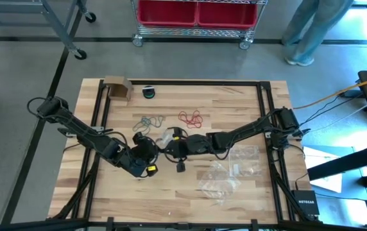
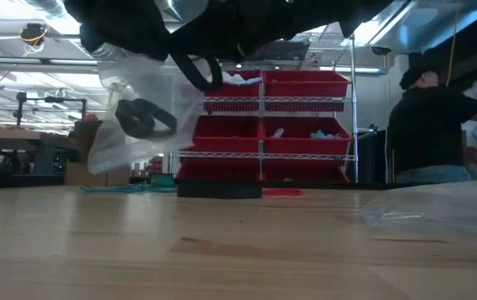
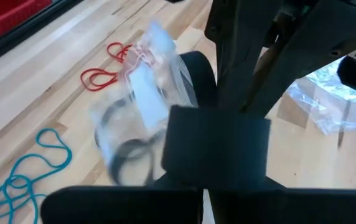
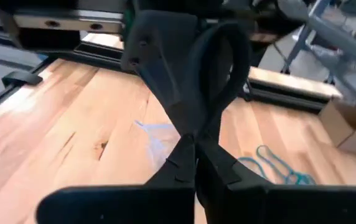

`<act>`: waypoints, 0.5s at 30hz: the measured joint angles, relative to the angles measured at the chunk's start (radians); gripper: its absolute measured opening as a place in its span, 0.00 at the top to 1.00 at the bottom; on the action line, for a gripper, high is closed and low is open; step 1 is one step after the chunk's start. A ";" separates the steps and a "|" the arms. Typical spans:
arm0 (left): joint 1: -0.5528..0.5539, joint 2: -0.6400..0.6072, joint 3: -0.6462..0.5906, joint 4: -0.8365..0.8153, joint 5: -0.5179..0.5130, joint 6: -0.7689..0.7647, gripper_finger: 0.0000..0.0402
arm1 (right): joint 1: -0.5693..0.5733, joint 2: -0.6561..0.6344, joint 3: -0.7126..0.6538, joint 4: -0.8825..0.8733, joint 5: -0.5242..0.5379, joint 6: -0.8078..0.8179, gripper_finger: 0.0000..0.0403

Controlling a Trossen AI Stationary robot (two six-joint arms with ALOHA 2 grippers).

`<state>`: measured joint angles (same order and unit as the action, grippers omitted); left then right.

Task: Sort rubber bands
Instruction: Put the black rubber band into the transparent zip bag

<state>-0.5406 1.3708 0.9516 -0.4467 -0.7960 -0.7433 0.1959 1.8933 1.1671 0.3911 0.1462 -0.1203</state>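
A clear zip bag (image 3: 142,106) with black rubber bands (image 3: 125,158) inside hangs over the middle of the table (image 1: 170,199), and it also shows in the low view (image 2: 134,117). My left gripper (image 3: 203,198) is shut beside it. My right gripper (image 4: 194,173) meets it fingertip to fingertip and is shut on one black rubber band (image 4: 224,74). Teal rubber bands (image 1: 149,122) and red rubber bands (image 1: 191,118) lie flat on the wood farther back. My left gripper is shut at the clear bag's near edge (image 3: 156,174). My right gripper stands in front of that spot, so which part it has cannot be told. The bag hangs tilted below the arms, clear of the table. My right gripper pinches the black band's end (image 4: 198,142) between its two fingers, coming nearly level from the table's right. The rest of the loop stands out past the fingertips, clear of the table.
More clear plastic bags (image 1: 225,178) lie on the right near part of the table. A cardboard box (image 1: 117,87) and a small dark round thing (image 1: 149,92) sit at the far edge. Red bins on a wire shelf (image 2: 263,125) and a person (image 2: 426,125) stand beyond the table.
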 joint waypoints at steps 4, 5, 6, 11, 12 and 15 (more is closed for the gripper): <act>0.000 0.000 0.000 0.002 -0.016 -0.001 1.00 | 0.000 -0.001 0.000 -0.037 0.032 0.070 1.00; 0.000 0.000 0.000 0.004 -0.018 -0.004 1.00 | 0.000 -0.001 0.000 -0.046 0.044 0.076 1.00; 0.000 0.000 0.000 0.010 -0.022 -0.005 1.00 | 0.000 0.000 -0.001 -0.059 0.048 0.082 1.00; 0.000 -0.002 0.004 0.028 -0.038 -0.007 1.00 | -0.009 0.007 -0.006 -0.121 0.081 0.097 1.00; 0.000 -0.002 0.004 0.026 -0.037 -0.007 1.00 | -0.013 0.006 -0.005 -0.122 0.093 0.107 1.00; 0.000 -0.002 0.004 0.025 -0.035 -0.002 1.00 | -0.016 0.006 -0.004 -0.111 0.098 0.146 1.00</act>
<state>-0.5406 1.3689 0.9554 -0.4219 -0.8315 -0.7456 0.1799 1.8992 1.1629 0.2798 0.2443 0.0256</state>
